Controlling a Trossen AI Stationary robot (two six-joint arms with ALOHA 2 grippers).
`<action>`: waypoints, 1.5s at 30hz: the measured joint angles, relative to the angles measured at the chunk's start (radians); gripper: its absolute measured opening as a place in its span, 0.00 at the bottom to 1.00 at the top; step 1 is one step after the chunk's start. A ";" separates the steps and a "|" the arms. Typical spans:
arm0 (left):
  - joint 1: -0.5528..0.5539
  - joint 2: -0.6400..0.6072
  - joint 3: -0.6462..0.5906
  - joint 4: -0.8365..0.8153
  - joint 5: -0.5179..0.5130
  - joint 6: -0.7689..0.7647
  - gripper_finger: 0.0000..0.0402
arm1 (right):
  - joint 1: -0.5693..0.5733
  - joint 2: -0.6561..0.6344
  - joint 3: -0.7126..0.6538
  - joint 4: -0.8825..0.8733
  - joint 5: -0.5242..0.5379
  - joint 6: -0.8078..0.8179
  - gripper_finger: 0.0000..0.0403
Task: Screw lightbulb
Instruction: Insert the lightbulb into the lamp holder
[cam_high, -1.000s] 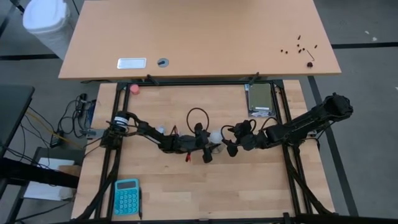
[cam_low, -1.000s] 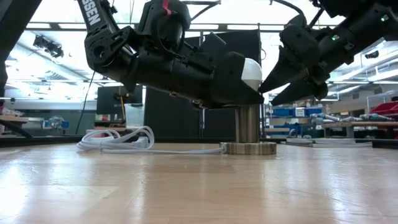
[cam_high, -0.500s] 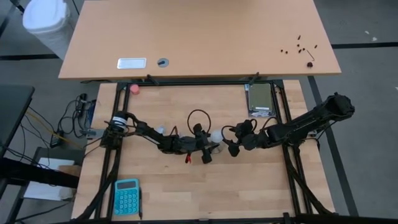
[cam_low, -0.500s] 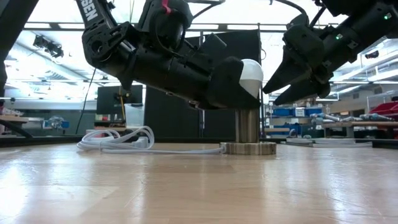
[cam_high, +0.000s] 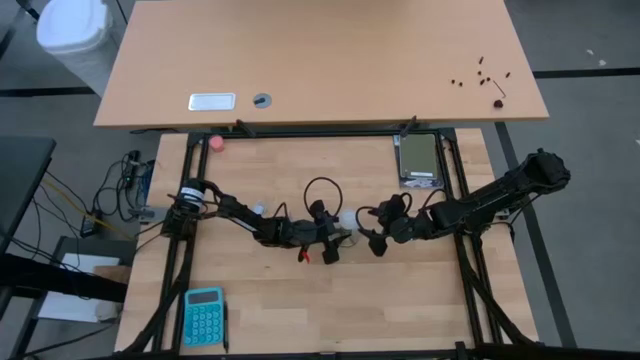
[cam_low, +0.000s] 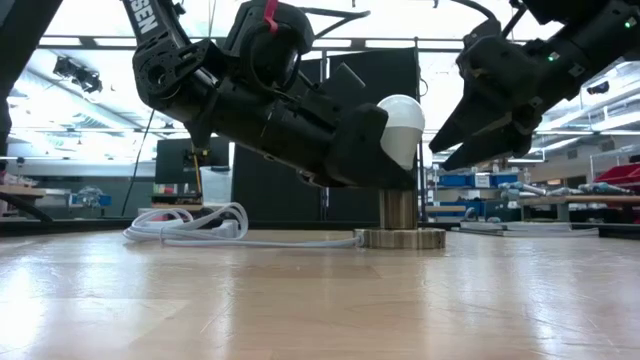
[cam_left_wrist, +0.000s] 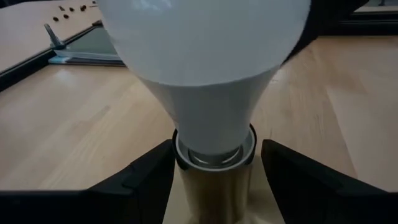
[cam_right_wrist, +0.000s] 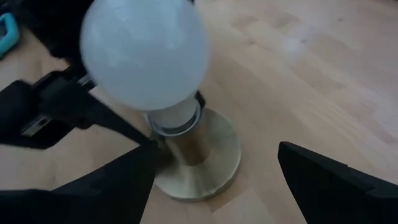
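Observation:
The white frosted lightbulb (cam_left_wrist: 205, 56) stands globe up, its silvery base in the mouth of the brass socket (cam_low: 398, 210), whose round foot (cam_right_wrist: 211, 155) rests on the table. My left gripper (cam_high: 338, 238) reaches in from the table's left, nearly level, and is part open around the bulb's base. My right gripper (cam_low: 442, 150) hangs open just right of the globe and a little above the socket. It slants down toward the bulb and touches nothing. My left gripper has the lightbulb's narrow base (cam_left_wrist: 214, 154) between its two fingers, right at the socket's rim. The fingers (cam_right_wrist: 127, 127) come nearly level from the table's left, one on either side, lying across the bulb's upright axis. The bulb stands in the socket with its globe above the fingers.
The socket's white cord (cam_low: 190, 225) lies coiled on the table behind my left arm. A pink ball (cam_high: 216, 142) sits at the far left, a teal calculator (cam_high: 204, 315) at the near left, and a grey flat device (cam_high: 419, 160) at the far right.
My left gripper has tipped its fingers slightly downward while moving down a little. In the low view, more of the bulb's globe now shows above it. The bulb stays on the socket.

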 joint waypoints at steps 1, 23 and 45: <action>0.000 0.000 0.000 0.000 0.000 0.006 0.61 | 0.000 0.000 0.000 0.005 -0.008 -0.008 0.86; 0.058 0.011 0.000 -0.051 0.074 0.024 0.60 | -0.004 0.000 0.000 0.036 -0.007 -0.018 0.86; 0.061 0.011 0.000 -0.055 0.089 0.019 0.50 | -0.133 0.101 0.000 -0.005 0.042 -0.030 0.86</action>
